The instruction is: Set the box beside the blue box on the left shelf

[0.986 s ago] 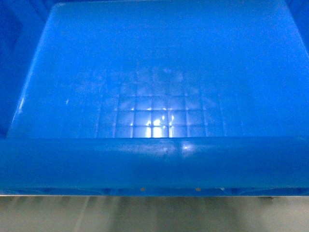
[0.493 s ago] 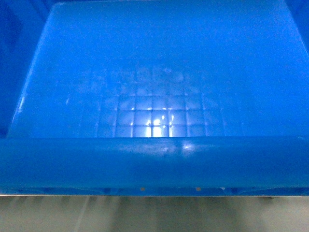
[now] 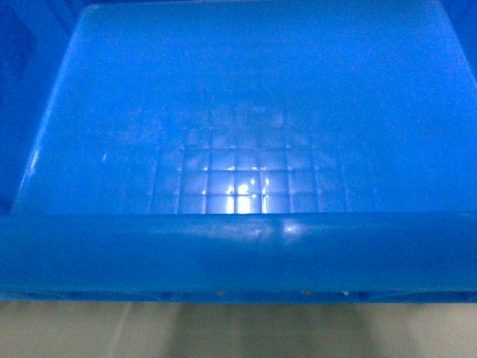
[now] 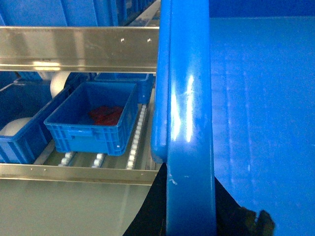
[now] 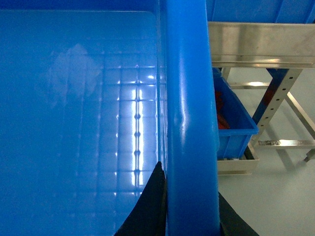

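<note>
Steel shelf rails [image 4: 78, 49] and roller tracks fill the background, with pale floor [image 3: 238, 332] beneath.

Each hand straddles a side rim of the crate [image 3: 238, 112]: the left hand [image 4: 189, 206] shows dark fingers on both sides of the left rim, the right hand [image 5: 189, 211] likewise on the right rim — both clamped on the plastic. The crate hangs between them, close before the head camera and off the floor, not yet on a shelf.

My judgement is that this is the carry step. Next comes lining the crate up with a free shelf level and sliding it in beside a neighbouring blue bin [image 4: 93, 118] without tilting or catching the rail.

The crate is glossy moulded plastic, with a thick rounded rim and a grid-embossed floor that catches glare. The neighbouring bin holds something red [image 4: 106, 115]; which bin is the target I cannot tell.
</note>
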Available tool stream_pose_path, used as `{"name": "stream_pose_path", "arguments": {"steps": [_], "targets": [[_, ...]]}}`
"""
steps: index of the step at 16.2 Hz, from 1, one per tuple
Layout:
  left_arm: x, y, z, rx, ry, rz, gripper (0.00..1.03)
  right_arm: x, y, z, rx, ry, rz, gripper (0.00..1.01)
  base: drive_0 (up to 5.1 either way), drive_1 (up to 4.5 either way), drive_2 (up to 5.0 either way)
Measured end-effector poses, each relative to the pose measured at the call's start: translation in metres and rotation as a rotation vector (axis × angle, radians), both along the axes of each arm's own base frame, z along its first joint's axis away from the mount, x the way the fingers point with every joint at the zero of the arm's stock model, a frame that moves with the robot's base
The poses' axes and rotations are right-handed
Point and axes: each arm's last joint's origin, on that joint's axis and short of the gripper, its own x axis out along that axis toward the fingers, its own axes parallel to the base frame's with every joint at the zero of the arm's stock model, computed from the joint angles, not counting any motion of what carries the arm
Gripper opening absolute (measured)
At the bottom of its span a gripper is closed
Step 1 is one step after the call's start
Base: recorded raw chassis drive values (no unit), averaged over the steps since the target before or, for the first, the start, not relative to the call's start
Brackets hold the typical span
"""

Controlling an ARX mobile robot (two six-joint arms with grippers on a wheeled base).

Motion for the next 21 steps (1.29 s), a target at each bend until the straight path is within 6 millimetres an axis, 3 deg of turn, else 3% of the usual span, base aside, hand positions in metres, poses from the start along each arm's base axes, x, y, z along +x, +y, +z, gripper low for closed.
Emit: {"name": "stream_pose_path", "arguments": {"steps": [21], "targets": [[-0.0002,0.0001,-0.0009,0.002,0.008,0.000,0.09,-0.0002,-0.0001,-0.0008,-0.002,0.007,0.000,0.09,0.0,0.00,0.0]]}}
